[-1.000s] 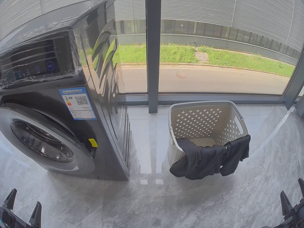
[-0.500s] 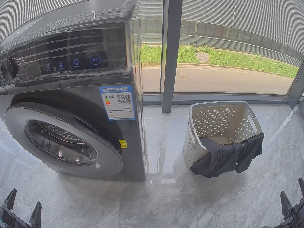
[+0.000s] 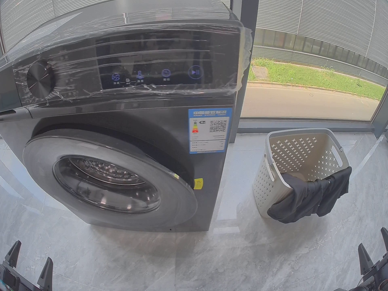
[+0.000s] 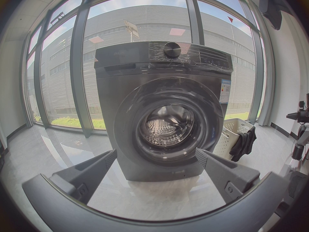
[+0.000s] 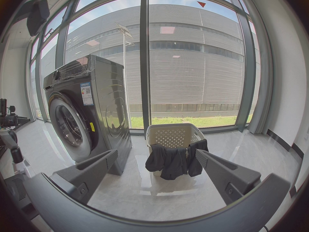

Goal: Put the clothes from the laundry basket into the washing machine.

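The clothes [image 3: 311,197] are dark and hang over the front rim of the laundry basket [image 3: 279,146]. Part of them is inside and part hangs down the outside wall. They are bunched together, so it is hard to tell how many pieces there are. The basket stands on the shiny floor [image 3: 242,255], out in front of the right gripper [image 3: 372,239] and well apart from it. That gripper is spread wide and holds nothing.

The washing machine [image 3: 133,114] stands near the basket, out in front of the left gripper [image 3: 32,253] and also well apart from it. Its round door [image 3: 109,182] is shut. The drum behind the glass looks like it has no clothes in it. The left gripper is spread wide too, with nothing in it.

So the job looks like it has not really begun. No clothes are in the machine, and no gripper touches the clothes or the door. Most likely all of this is left to do: open the round door, pick the dark clothes off the basket rim, carry them over, and push them into the drum. The door probably has to come first, since a shut door blocks the way in. The cloth looks soft and floppy, so a loose end may drag or slip out.
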